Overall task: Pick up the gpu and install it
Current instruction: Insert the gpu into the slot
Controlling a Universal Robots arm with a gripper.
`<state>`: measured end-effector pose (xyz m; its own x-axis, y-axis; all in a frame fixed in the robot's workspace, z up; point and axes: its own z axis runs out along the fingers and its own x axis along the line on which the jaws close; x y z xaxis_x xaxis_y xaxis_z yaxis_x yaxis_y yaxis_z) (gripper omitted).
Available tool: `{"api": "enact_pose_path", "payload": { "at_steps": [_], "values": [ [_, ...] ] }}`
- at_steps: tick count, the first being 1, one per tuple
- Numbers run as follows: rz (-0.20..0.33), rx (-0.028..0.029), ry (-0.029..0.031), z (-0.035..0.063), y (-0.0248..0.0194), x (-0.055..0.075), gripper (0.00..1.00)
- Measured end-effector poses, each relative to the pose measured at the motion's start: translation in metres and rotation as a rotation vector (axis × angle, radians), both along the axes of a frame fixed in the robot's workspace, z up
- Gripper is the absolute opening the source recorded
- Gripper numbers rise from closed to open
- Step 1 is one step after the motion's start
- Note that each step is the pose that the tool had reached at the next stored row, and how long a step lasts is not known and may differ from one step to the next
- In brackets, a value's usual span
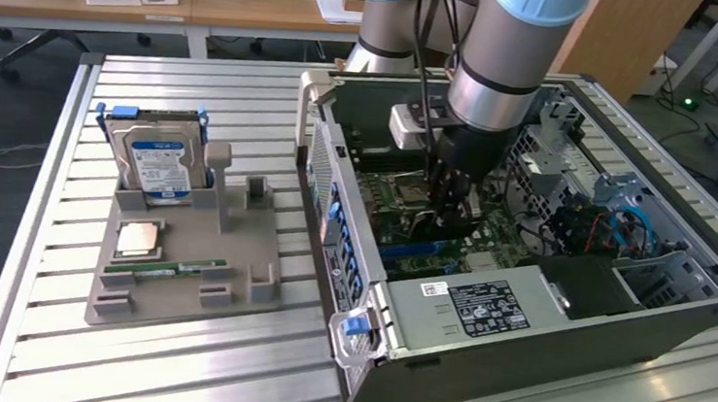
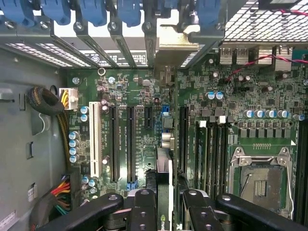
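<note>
The gpu [image 2: 164, 168] shows edge-on in the wrist view as a thin green board standing upright over the motherboard [image 2: 231, 120]. Its silver end bracket [image 2: 175, 42] sits against the case's rear slot openings. My gripper [image 2: 168, 195] is shut on the card, with one black finger [image 2: 144, 209] on each side of it. The card lines up between two long black expansion slots [image 2: 131, 144]; whether it is seated I cannot tell. In the exterior view my gripper [image 1: 448, 201] reaches straight down into the open computer case [image 1: 516, 342].
Blue slot latches [image 2: 96, 10] line the case's rear wall. An open CPU socket [image 2: 260, 180] lies beside the card. On the exterior view's left, a grey holder [image 1: 183, 288] carries a hard drive [image 1: 160, 166], a processor chip [image 1: 137, 238] and a memory stick [image 1: 165, 269].
</note>
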<state>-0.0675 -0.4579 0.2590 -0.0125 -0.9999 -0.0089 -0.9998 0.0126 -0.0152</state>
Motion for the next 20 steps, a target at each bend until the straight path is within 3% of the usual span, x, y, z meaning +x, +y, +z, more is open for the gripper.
{"api": "enact_pose_path", "payload": {
  "at_steps": [20],
  "values": [
    [0.0,-0.0011,0.0001,-0.0021,-0.0001,-0.0098,0.26]
  ]
}}
